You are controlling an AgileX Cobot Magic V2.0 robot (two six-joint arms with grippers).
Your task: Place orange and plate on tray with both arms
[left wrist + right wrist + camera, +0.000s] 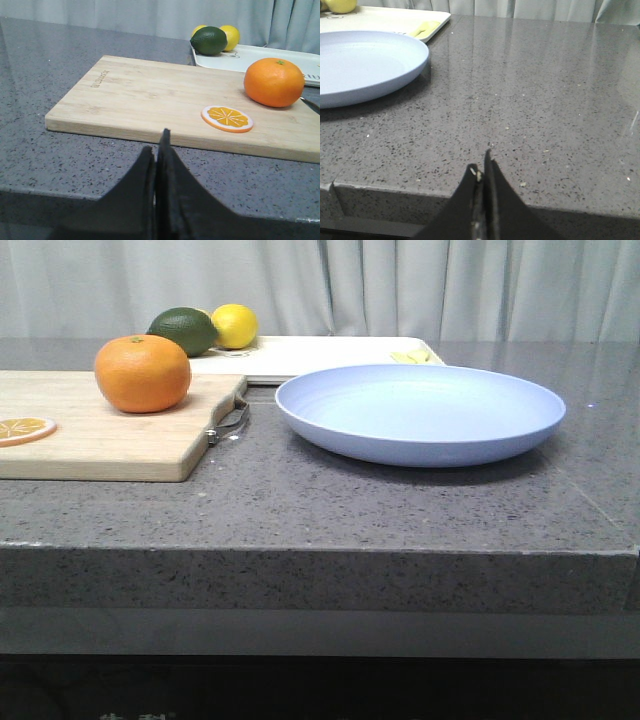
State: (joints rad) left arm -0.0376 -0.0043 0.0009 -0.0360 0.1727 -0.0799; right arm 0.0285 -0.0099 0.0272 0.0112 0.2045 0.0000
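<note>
So far nothing done, we judge: orange [142, 373] sits on cutting board [100, 430], left of front frame; plate [420, 412] rests on counter [330, 510], centre-right; tray [320, 355] behind both, upper centre, holds neither.

Left gripper [156, 150] and right gripper [481, 172]: we see fingers pressed together, empty, low at counter's near edge, well apart from targets.

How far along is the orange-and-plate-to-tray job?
Nothing done yet. The orange sits on the cutting board, the plate on the counter, neither on the tray. Nothing in hand: the left gripper and right gripper are both shut and empty, short of the counter edge. Both moves remain.
</note>
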